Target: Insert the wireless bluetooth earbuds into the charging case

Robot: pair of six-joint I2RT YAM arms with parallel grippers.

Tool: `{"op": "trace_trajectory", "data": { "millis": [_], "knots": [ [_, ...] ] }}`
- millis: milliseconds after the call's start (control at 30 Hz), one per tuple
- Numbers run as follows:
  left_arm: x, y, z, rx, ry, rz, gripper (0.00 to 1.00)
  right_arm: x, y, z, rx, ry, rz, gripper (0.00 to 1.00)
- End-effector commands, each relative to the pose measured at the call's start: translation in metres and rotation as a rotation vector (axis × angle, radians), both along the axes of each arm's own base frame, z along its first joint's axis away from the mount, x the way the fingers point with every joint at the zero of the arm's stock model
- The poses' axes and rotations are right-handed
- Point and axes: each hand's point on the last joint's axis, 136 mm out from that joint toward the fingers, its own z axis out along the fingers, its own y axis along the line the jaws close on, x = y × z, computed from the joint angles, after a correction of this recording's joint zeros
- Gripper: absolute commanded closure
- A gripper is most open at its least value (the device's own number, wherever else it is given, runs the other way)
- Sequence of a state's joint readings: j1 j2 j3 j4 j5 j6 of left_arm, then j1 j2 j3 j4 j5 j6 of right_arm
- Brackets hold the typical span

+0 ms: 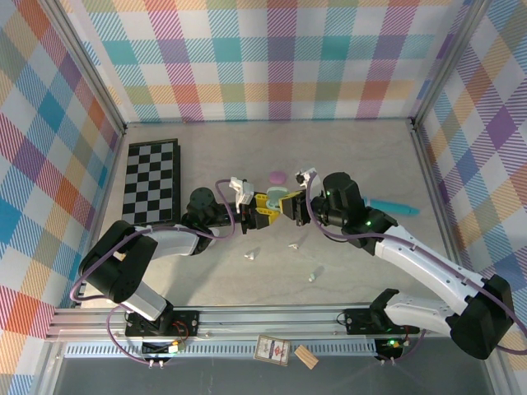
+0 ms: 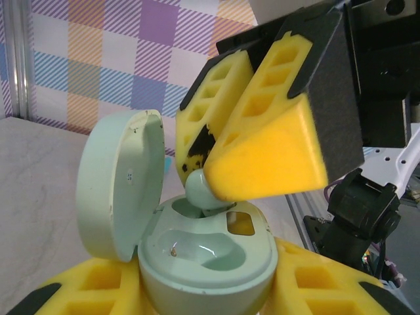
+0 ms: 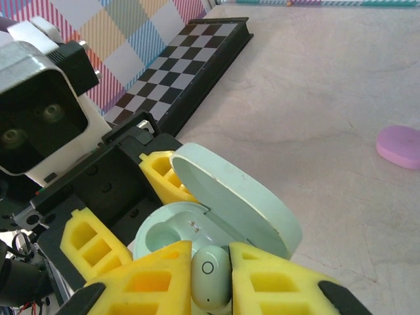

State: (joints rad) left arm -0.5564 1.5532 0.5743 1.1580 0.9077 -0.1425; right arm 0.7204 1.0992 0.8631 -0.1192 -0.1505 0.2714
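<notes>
Just above open charging case (image 2: 211, 266): right claw (image 3: 210, 262) pinches earbud (image 3: 210, 279), long axis pointing down into case; left claw (image 2: 205, 295) clamps case from the left.

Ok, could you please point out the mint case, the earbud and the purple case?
mint case (image 2: 210, 283), left wrist view, front rim of its base.
earbud (image 3: 210, 279), right wrist view, its rounded face.
purple case (image 3: 399, 146), right wrist view, middle of its top.
</notes>
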Motion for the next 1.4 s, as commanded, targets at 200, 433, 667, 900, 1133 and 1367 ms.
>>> {"op": "trace_trajectory", "data": {
  "millis": [200, 433, 667, 900, 1133, 1367],
  "knots": [
    [-0.009, 0.000, 0.029, -0.058, -0.089, -0.024, 0.71, 0.003, 0.000, -0.004, 0.005, 0.006, -0.019, 0.75],
    [-0.006, 0.003, 0.029, -0.072, -0.094, -0.005, 0.71, -0.004, -0.011, 0.014, 0.037, -0.027, -0.044, 0.53],
    [0.003, 0.013, 0.027, -0.085, -0.081, 0.030, 0.71, -0.026, -0.045, 0.003, 0.065, 0.018, -0.135, 0.35],
    [0.006, 0.019, 0.030, -0.087, -0.091, 0.045, 0.71, -0.057, -0.097, -0.079, -0.052, 0.309, -0.344, 0.33],
    [0.007, 0.020, 0.031, -0.088, -0.094, 0.055, 0.71, -0.099, -0.107, -0.161, -0.099, 0.658, -0.394, 0.35],
    [0.006, 0.020, 0.034, -0.090, -0.099, 0.056, 0.71, -0.110, -0.082, -0.195, 0.024, 0.841, -0.361, 0.42]
  ]
}}
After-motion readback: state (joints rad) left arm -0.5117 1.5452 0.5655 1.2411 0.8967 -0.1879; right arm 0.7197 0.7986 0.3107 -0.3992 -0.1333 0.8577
